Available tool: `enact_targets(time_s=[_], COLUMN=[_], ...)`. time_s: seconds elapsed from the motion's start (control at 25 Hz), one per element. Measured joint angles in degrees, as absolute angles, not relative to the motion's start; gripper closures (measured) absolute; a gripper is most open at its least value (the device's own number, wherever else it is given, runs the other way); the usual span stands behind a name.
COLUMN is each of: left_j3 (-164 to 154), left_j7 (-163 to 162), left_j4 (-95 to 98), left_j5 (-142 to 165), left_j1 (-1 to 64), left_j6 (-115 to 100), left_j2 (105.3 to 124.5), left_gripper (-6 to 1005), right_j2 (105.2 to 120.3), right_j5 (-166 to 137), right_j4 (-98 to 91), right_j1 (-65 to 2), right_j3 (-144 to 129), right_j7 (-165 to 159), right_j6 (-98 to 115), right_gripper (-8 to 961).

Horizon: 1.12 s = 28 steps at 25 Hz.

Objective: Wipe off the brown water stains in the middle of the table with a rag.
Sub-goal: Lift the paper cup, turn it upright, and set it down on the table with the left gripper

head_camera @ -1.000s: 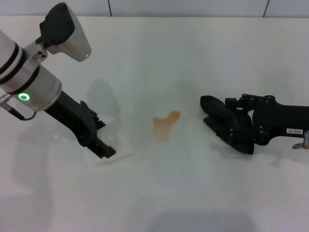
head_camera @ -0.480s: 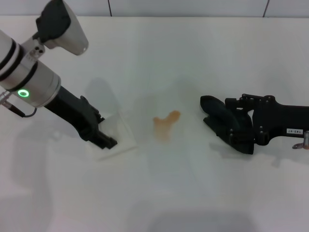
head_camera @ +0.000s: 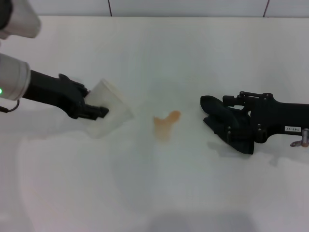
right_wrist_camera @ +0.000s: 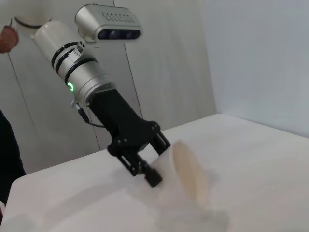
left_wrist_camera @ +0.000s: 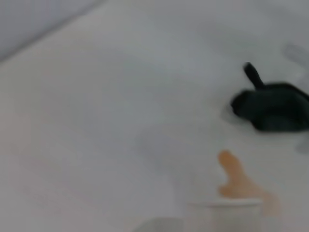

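Brown water stains (head_camera: 166, 123) lie mid-table (head_camera: 193, 58), bare white all around; your right gripper (head_camera: 227, 126) clamps the rag (head_camera: 217, 108) just beside them; your left gripper (head_camera: 94, 112) grips a white cup (head_camera: 108, 108) opposite.

Orange-brown see-through liquid stain (head_camera: 165, 123) on plain white table (head_camera: 193, 58); black lumpy cloth rag (head_camera: 223, 122); opaque white cup (head_camera: 108, 115).

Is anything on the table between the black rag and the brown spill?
No. The rag in the right tool has only bare table before the spill. The cup in the left tool sits beyond it.
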<state>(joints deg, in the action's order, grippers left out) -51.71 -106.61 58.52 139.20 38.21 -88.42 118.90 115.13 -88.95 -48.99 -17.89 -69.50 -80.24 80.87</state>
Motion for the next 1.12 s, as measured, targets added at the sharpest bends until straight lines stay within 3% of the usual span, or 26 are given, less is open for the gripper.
enact_targets(time_s=[0.44,1.12], left_j3=[-51.6,-51.6], left_j7=[-94.0,-66.1], left_j4=[55.6,35.7], left_j5=[121.4,102.1], left_j1=[29.4,27.3], left_j6=[-75.6,-63.3], left_j2=[119.25,119.32], left_gripper=[509,522], right_j2=[115.14,114.97], right_j5=[-89.0,-90.0], right_j4=[-49.4,-49.6], right_j1=[-18.2,-18.8], right_j3=[-69.7,-69.6], right_j7=[-78.6,-74.0], right_j6=[79.8,79.0], right_gripper=[114,114])
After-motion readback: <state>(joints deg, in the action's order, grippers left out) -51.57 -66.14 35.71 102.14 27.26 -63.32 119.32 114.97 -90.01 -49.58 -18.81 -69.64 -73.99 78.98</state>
